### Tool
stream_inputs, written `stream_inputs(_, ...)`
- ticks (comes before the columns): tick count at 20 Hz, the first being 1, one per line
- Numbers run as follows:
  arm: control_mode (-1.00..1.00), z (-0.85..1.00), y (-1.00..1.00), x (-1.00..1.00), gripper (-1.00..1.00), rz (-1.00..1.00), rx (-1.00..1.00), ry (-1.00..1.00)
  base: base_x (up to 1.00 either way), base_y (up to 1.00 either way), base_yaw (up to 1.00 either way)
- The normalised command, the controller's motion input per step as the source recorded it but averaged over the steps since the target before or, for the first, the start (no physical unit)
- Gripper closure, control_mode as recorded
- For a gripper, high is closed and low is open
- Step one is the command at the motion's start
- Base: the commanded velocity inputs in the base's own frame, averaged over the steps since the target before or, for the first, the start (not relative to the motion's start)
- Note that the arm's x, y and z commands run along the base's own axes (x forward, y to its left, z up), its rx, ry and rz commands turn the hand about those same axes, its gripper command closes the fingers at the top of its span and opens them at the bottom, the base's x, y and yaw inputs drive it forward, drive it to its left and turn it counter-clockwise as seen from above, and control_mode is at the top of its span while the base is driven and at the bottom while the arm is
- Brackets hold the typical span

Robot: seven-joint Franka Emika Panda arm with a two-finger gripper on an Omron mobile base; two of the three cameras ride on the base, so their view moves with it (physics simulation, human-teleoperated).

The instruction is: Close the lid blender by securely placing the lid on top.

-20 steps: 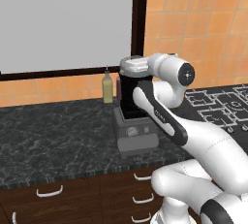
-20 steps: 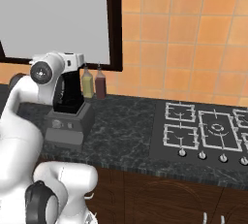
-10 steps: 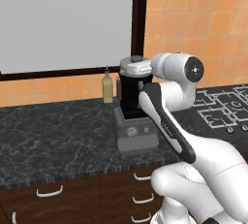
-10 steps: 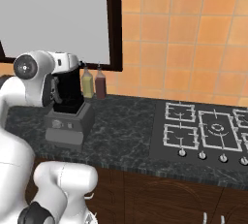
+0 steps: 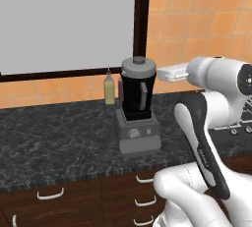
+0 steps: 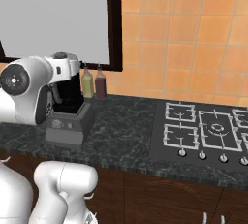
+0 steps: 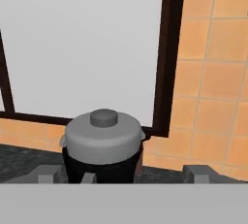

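Though half-hidden sideways, lid [image 7: 103, 135] apparently seated atop blender [image 5: 137, 108].

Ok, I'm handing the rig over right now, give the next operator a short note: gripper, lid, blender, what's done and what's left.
Gripper: open, holding nothing, fingertips spread wide, level with the top of the jar and apart from it.
Lid: on top of the blender, looks level and centred, knob up.
Blender: upright on the counter, bottles behind it.
Done: lid placed on the jar and released.
Left: check it is seated firmly; press down on it if not, then move the arm clear.
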Motion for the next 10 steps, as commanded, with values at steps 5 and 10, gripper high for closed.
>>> stream_inputs(5,-1.00,0.19,-0.99,-0.44,-1.00,-0.07,0.08,0.00,0.00,0.00,0.00)
stream_inputs(10,-1.00,-0.06,-0.66,-0.14,-1.00,-0.01,0.01,-0.03,0.00,0.00,0.00)
